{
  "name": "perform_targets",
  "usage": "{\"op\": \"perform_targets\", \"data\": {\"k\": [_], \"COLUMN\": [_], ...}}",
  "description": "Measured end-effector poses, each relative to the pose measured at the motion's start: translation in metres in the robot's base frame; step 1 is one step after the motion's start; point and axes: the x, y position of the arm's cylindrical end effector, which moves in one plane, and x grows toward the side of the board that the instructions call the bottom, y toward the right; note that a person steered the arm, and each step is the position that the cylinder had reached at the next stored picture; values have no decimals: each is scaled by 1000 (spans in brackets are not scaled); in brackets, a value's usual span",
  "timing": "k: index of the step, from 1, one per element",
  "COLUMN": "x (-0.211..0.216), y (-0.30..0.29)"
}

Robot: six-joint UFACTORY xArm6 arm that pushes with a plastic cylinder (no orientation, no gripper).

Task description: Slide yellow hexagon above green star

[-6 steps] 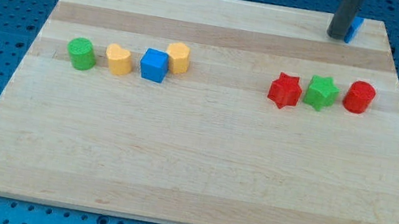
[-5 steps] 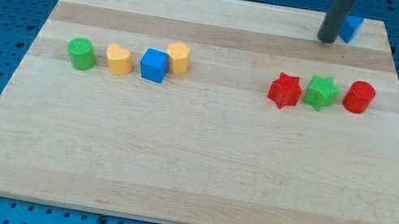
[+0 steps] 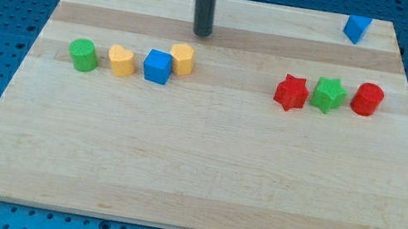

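Note:
The yellow hexagon [image 3: 183, 58] stands left of the board's middle, touching the upper right corner of a blue cube [image 3: 158, 66]. The green star [image 3: 329, 94] stands at the view's right, between a red star [image 3: 291, 93] and a red cylinder [image 3: 367, 100]. My tip [image 3: 202, 33] is on the board just above and slightly right of the yellow hexagon, a short gap away from it and far left of the green star.
A green cylinder [image 3: 83, 54] and a yellow heart-like block [image 3: 121, 59] stand in a row left of the blue cube. A small blue block [image 3: 356, 28] sits near the board's top right corner. The wooden board [image 3: 200, 181] lies on a blue pegboard.
My tip has moved a long way to the view's left, from beside the small blue block at the top right to just above the yellow hexagon. No block has moved.

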Motion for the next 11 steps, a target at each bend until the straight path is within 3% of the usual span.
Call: {"op": "perform_targets", "data": {"k": [2, 4, 9, 11], "x": [38, 69, 80, 49], "y": [-48, -51, 78, 110]}}
